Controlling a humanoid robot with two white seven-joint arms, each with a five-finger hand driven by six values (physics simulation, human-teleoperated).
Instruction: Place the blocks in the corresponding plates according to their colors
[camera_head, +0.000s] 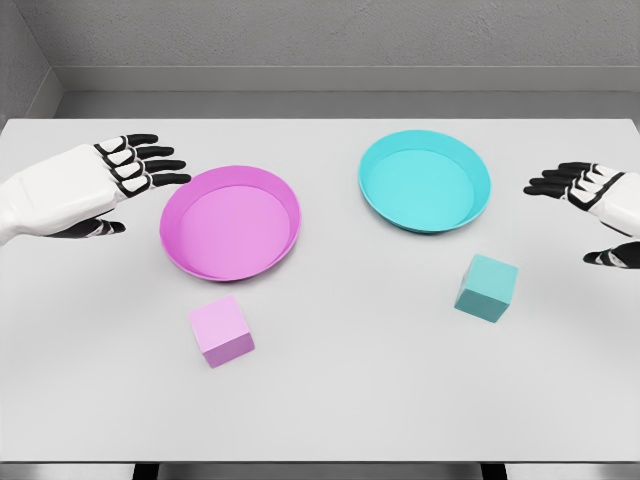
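A pink block (220, 331) lies on the white table, in front of the pink plate (229, 256). A teal block (487, 287) rests in front of and a little right of the teal plate (478, 176). Both plates hold nothing. My left hand (130, 180) hovers at the left of the pink plate, fingers spread and holding nothing. At the right edge, my right hand (585, 205) is open too, right of the teal plate and of the teal block.
The white table (340, 400) spans the whole view, with its front edge near the bottom and a grey wall behind its far edge.
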